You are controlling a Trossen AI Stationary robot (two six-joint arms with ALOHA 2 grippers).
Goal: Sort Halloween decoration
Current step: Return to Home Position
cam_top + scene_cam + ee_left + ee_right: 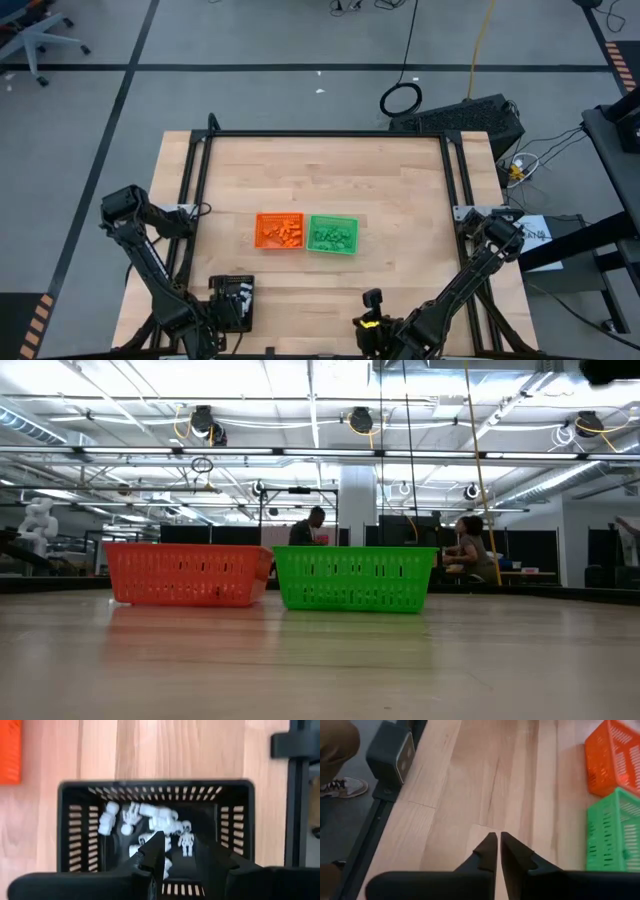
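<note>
Trinkets [160, 817] sorted: white ones in black tray [150, 784] at left claw [182, 841], apart. Orange tray [279, 215], green tray [333, 217] filled mid-tabletop [320, 170]. Right claw [498, 836] together, near edge.

The left gripper [181, 846] is hovering, fingers apart, over a black basket [150, 784] holding what look like white skeleton toys [160, 817].
</note>
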